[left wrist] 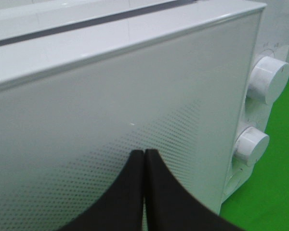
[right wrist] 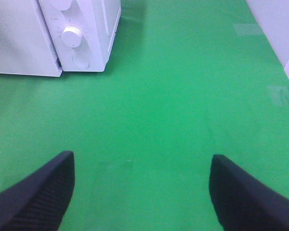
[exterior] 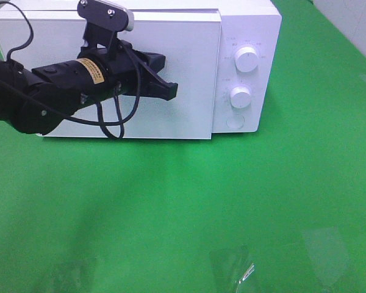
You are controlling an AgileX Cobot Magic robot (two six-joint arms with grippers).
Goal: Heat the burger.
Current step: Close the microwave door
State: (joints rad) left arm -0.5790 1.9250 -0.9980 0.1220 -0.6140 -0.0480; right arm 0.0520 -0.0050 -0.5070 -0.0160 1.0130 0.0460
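White microwave [exterior: 171,61], slightly open door [exterior: 140,73] facing cam, at the back of the green cloth [exterior: 232,201]; ext. high view: left gripper [exterior: 171,90] on a black arm reaching in from the left, tips at or just off the door's right part; two white knobs, upper knob [exterior: 247,60] and lower knob [exterior: 240,96], plus round button [exterior: 235,121] on the control panel to the right; burger not in sight anywhere on the cloth; a bit of clear crumpled film [exterior: 241,271] near the front edge.

Left wrist view: jaws together, no gap, nothing between them; pointed at the dotted door panel; prob. held shut so as to work as a blunt pusher against the door, or to go on to the knobs next, which sit just beside the door; contact w/ door cannot be told.

Right wrist view: right gripper [right wrist: 140,161] w/ jaws wide apart, holding nothing, over bare cloth well apart from the microwave; looks parked out of the left arm's way.

Burger: hidden in all views; may be inside behind the slightly open door, not confirmable.

Surface: flat matte green cloth, a few clear tape patches; room: pale wall [right wrist: 274,29] along the right side.
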